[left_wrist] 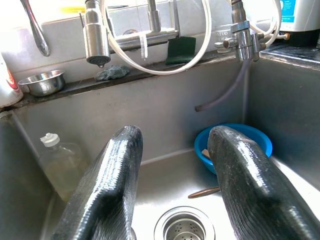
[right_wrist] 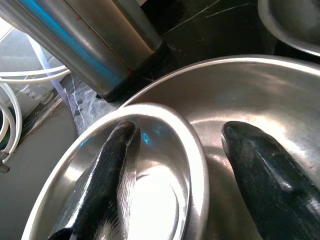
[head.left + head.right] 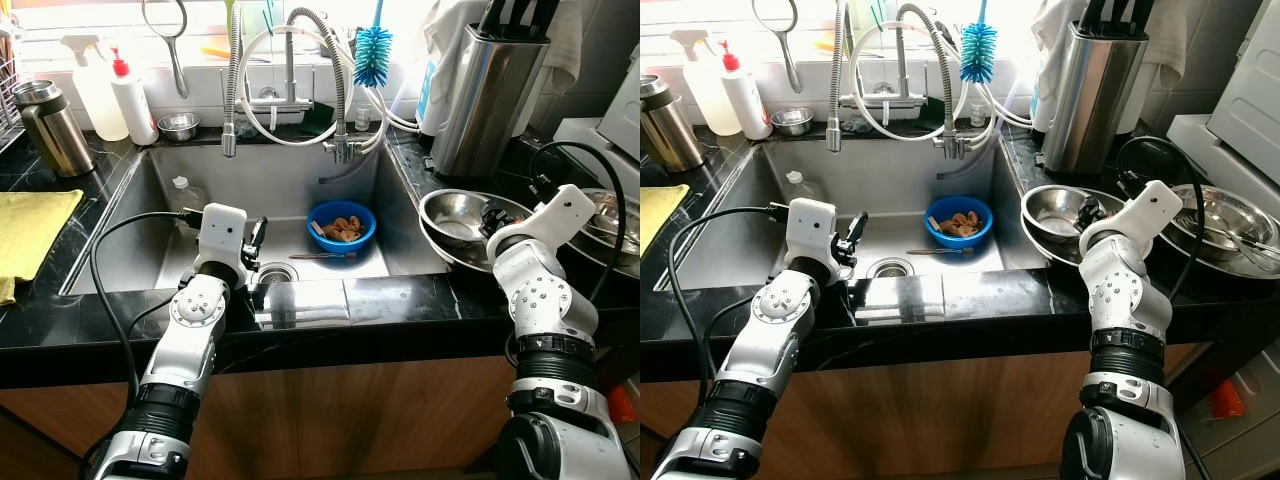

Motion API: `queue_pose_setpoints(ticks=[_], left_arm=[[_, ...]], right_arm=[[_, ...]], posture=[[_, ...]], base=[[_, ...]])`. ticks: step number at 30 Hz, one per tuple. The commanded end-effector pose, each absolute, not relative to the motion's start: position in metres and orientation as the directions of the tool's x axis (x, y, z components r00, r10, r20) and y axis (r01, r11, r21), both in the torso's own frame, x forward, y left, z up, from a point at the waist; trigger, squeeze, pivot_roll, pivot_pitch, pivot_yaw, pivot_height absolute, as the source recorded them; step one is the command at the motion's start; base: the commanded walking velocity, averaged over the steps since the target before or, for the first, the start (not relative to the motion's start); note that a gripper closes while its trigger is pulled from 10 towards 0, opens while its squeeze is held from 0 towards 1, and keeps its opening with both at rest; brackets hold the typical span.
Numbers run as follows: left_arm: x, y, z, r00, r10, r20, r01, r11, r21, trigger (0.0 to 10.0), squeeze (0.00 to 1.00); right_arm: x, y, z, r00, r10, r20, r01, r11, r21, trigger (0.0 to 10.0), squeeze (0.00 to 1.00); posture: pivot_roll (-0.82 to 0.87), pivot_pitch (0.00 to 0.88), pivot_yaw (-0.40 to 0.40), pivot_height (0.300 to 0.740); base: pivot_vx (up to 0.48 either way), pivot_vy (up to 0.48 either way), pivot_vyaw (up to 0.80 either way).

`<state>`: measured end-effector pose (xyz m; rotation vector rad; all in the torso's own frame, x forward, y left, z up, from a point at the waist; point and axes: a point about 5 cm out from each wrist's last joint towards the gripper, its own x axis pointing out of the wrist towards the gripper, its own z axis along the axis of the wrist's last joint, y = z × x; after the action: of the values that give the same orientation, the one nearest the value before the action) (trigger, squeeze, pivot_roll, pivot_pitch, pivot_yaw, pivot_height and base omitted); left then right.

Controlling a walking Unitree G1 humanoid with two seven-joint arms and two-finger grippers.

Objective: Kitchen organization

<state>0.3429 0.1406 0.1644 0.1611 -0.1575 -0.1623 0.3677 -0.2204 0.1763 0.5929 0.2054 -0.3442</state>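
Note:
My left gripper point(image 3: 255, 240) hangs open over the steel sink point(image 3: 400, 215), well above the drain point(image 1: 184, 227), with nothing between its fingers. Beyond it sits a blue bowl point(image 3: 341, 225) holding brown scraps, with a thin utensil point(image 3: 322, 257) lying in front of it. On the right counter a small steel bowl point(image 2: 197, 155) is nested in a larger steel bowl point(image 3: 440, 245). My right gripper point(image 3: 492, 218) stands open astride the small bowl's rim, one finger point(image 2: 100, 185) inside it and the other point(image 2: 270, 170) outside.
A clear plastic bottle point(image 3: 185, 192) stands in the sink's left corner. The tap and hoses point(image 3: 290, 90) hang over the sink. A steel knife block point(image 3: 490, 90) stands behind the bowls, another steel bowl point(image 3: 610, 225) lies far right, and a yellow cloth point(image 3: 30, 235) is at the left.

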Motion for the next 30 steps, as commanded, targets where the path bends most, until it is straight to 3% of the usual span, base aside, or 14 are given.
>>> queue_pose_setpoints(ticks=[1, 2, 3, 4, 5, 6, 7, 18, 19, 20, 30], left_arm=[[0.343, 0.139, 0.17, 0.968, -0.191, 0.161, 0.159, 0.968, 0.192, 10.0, 0.0], [0.343, 0.139, 0.17, 0.968, -0.191, 0.161, 0.159, 0.968, 0.192, 10.0, 0.0], [0.343, 0.139, 0.17, 0.968, -0.192, 0.16, 0.16, 0.968, 0.193, 10.0, 0.0], [0.343, 0.139, 0.169, 0.968, -0.193, 0.159, 0.161, 0.968, 0.194, 10.0, 0.0], [0.343, 0.139, 0.169, 0.968, -0.194, 0.158, 0.162, 0.967, 0.195, 10.0, 0.0], [0.343, 0.139, 0.169, 0.968, -0.195, 0.158, 0.162, 0.967, 0.196, 10.0, 0.0], [0.343, 0.139, 0.169, 0.968, -0.195, 0.157, 0.162, 0.967, 0.197, 10.0, 0.0], [0.343, 0.139, 0.17, 0.968, -0.198, 0.154, 0.166, 0.965, 0.202, 10.0, 0.0], [0.343, 0.138, 0.17, 0.968, -0.2, 0.153, 0.167, 0.965, 0.204, 10.0, 0.0], [0.343, 0.138, 0.169, 0.968, -0.2, 0.153, 0.167, 0.964, 0.205, 10.0, 0.0], [0.343, 0.137, 0.168, 0.966, -0.214, 0.146, 0.181, 0.96, 0.214, 10.0, 0.0]], right_arm=[[0.371, -0.216, 0.181, 0.929, -0.236, -0.284, 0.356, 0.777, 0.519, 7.5, 0.0], [0.371, -0.215, 0.181, 0.929, -0.236, -0.286, 0.358, 0.774, 0.522, 3.8, 0.0], [0.371, -0.215, 0.181, 0.928, -0.237, -0.288, 0.359, 0.771, 0.525, 3.8, 0.0], [0.371, -0.214, 0.18, 0.929, -0.23, -0.29, 0.356, 0.773, 0.525, 1.4, 0.0], [0.371, -0.213, 0.18, 0.929, -0.227, -0.292, 0.355, 0.773, 0.527, 2.3, 0.0], [0.372, -0.212, 0.18, 0.928, -0.226, -0.297, 0.357, 0.768, 0.532, 7.5, 0.0], [0.372, -0.212, 0.18, 0.928, -0.224, -0.298, 0.357, 0.766, 0.535, 10.0, 0.0], [0.376, -0.208, 0.187, 0.936, -0.208, -0.285, 0.337, 0.762, 0.553, 10.0, 0.0], [0.376, -0.207, 0.187, 0.937, -0.207, -0.282, 0.336, 0.761, 0.555, 4.0, 0.0], [0.377, -0.207, 0.188, 0.938, -0.205, -0.279, 0.332, 0.759, 0.559, 0.0, 0.0], [0.377, -0.205, 0.19, 0.941, -0.199, -0.274, 0.325, 0.754, 0.571, 0.0, 0.0]], posture=[[-0.04, 0.032, -0.01, 0.74], [-0.04, 0.032, -0.01, 0.74], [-0.04, 0.032, -0.01, 0.74], [-0.04, 0.032, -0.01, 0.74], [-0.04, 0.032, -0.009, 0.74], [-0.04, 0.032, -0.01, 0.74], [-0.04, 0.032, -0.01, 0.74], [-0.03, 0.032, -0.012, 0.74], [-0.03, 0.032, -0.012, 0.74], [-0.03, 0.032, -0.012, 0.74], [-0.03, 0.034, -0.013, 0.74]], base=[[0.0, 0.0, 0.0], [0.0, 0.0, 0.0], [0.0, 0.0, 0.0], [0.0, 0.0, 0.0], [0.0, 0.0, 0.0], [0.0, 0.0, 0.0], [0.0, 0.0, 0.0], [0.0, 0.0, 0.0], [0.0, 0.0, 0.0], [0.0, 0.0, 0.0], [0.0, 0.0, 0.0]])
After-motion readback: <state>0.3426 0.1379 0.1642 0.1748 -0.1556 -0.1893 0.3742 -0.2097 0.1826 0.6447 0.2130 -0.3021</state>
